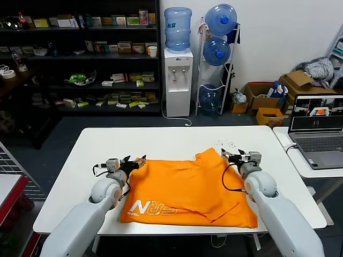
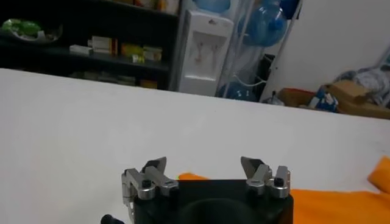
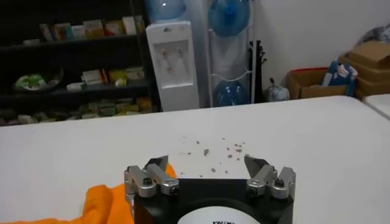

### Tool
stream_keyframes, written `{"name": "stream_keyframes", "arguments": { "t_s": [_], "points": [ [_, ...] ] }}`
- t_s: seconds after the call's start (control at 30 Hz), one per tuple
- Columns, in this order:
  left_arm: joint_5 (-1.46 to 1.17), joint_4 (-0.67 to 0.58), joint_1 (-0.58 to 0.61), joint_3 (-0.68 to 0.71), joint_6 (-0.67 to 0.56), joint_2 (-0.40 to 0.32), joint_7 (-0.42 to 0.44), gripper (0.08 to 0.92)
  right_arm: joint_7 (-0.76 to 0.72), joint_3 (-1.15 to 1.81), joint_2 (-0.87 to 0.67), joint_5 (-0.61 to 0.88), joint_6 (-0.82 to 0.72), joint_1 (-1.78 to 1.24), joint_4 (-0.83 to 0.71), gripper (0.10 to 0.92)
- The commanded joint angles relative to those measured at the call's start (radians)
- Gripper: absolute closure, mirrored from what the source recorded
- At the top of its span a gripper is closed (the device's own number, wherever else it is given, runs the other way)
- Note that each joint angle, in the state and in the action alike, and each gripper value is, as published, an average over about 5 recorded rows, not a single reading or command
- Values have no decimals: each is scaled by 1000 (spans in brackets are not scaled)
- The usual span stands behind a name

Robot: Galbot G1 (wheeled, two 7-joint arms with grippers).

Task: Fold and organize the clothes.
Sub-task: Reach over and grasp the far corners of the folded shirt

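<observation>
You have the orange T-shirt (image 1: 190, 193) lying flat on the white table (image 1: 171, 140), folded partway, with its white lettering (image 1: 153, 207) facing up near the front edge on your left side. Your left gripper (image 1: 133, 163) sits at the shirt's far left corner, fingers spread wide; in the left wrist view the left gripper (image 2: 206, 167) hovers with orange fabric just beneath and beside it, nothing pinched. Your right gripper (image 1: 233, 157) sits at the far right corner, beside a bunched fold of the shirt, fingers also spread; in the right wrist view the right gripper (image 3: 207, 163) shows orange cloth (image 3: 106, 204) beside one finger, with nothing between them.

Small dark specks (image 3: 213, 150) dot the table just beyond the right gripper. Behind the table you see dark shelves (image 1: 91, 53) of boxed goods, a water dispenser (image 1: 177, 80), a rack of water bottles (image 1: 217, 59), and cardboard boxes (image 1: 262, 96). A laptop (image 1: 316, 128) stands open on a side table to your right.
</observation>
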Motion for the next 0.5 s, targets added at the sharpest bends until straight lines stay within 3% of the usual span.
{"name": "stream_keyframes", "arguments": {
  "t_s": [0.03,0.5],
  "points": [
    [1,187,-130,60,22,-38,25,177,-23,-66,56,-20,-40,123,-159,203],
    [12,141,-90,60,35,-14,4,177,-53,-87,79,-44,-38,111,-184,203]
  ]
}}
